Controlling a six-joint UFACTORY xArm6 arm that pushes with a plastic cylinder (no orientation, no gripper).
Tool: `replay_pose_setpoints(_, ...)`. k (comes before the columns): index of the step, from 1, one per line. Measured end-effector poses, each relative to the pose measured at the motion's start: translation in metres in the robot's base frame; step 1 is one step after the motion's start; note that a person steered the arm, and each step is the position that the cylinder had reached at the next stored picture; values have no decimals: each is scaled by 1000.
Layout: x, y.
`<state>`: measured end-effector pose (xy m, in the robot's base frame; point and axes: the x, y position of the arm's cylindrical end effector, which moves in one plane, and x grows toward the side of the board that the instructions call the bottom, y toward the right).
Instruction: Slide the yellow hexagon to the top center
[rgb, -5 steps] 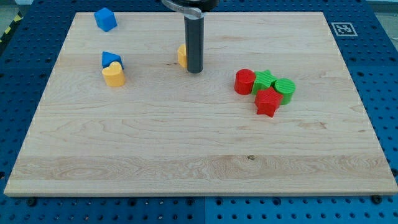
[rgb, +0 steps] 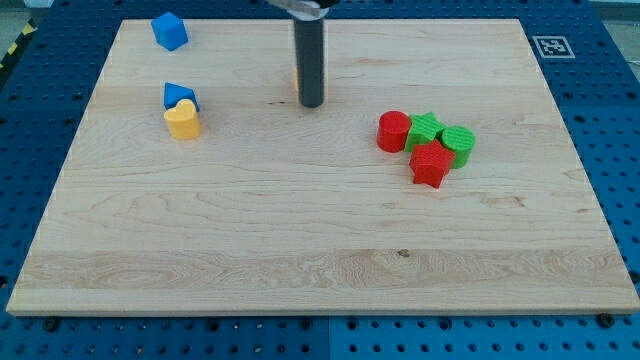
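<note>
The yellow hexagon (rgb: 296, 84) is almost hidden behind my dark rod; only a thin sliver shows at the rod's left edge, above the board's middle. My tip (rgb: 312, 104) rests on the wooden board (rgb: 320, 250), directly in front of the hexagon and touching or nearly touching it.
A blue block (rgb: 170, 30) lies at the top left. A blue block (rgb: 180, 95) touches a yellow heart-like block (rgb: 183, 121) at the left. At the right, a red cylinder (rgb: 393, 131), green star (rgb: 425, 130), green cylinder (rgb: 458, 144) and red block (rgb: 431, 165) cluster together.
My tip has moved a little toward the view's top, and the yellow hexagon has gone with it and is now more hidden behind the rod.
</note>
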<state>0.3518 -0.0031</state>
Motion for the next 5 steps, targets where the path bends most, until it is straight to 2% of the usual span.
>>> replay_pose_setpoints(2, -10, 9)
replay_pose_setpoints(5, -10, -18)
